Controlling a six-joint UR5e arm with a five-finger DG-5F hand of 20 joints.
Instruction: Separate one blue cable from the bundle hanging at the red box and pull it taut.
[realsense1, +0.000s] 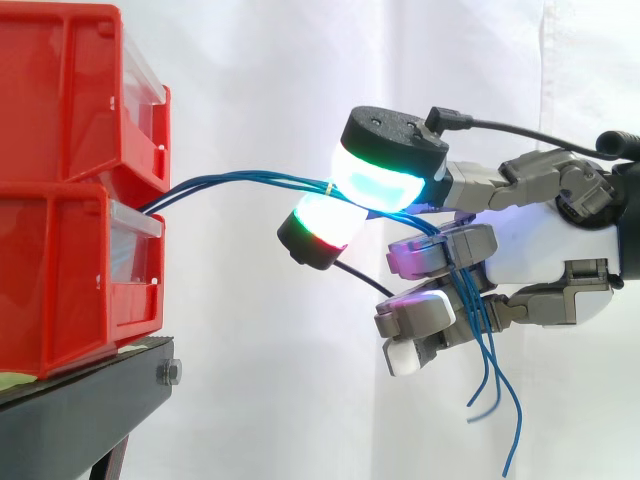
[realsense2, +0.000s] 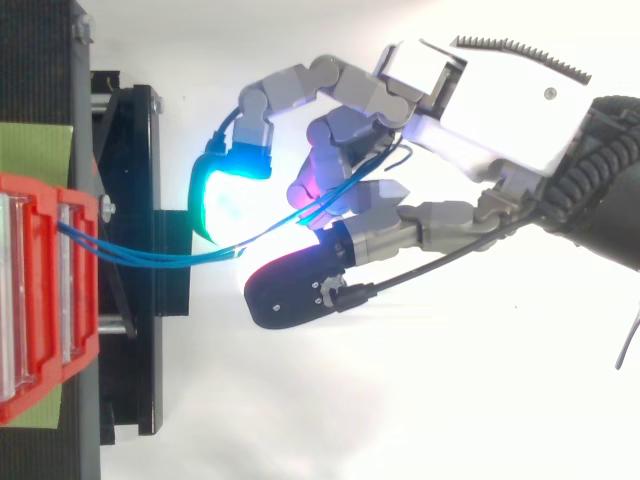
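White curtain backs two stacked red bins (realsense1: 70, 250) on a black stand (realsense1: 80, 410). A bundle of blue cables (realsense1: 250, 179) leaves the front of the bins where the two meet and runs away from them, nearly level, into the hand (realsense1: 560, 250). Its glowing fingertips (realsense1: 375, 185) pinch the bundle, other fingers curl round it, and the loose ends dangle below, well apart from the bins.
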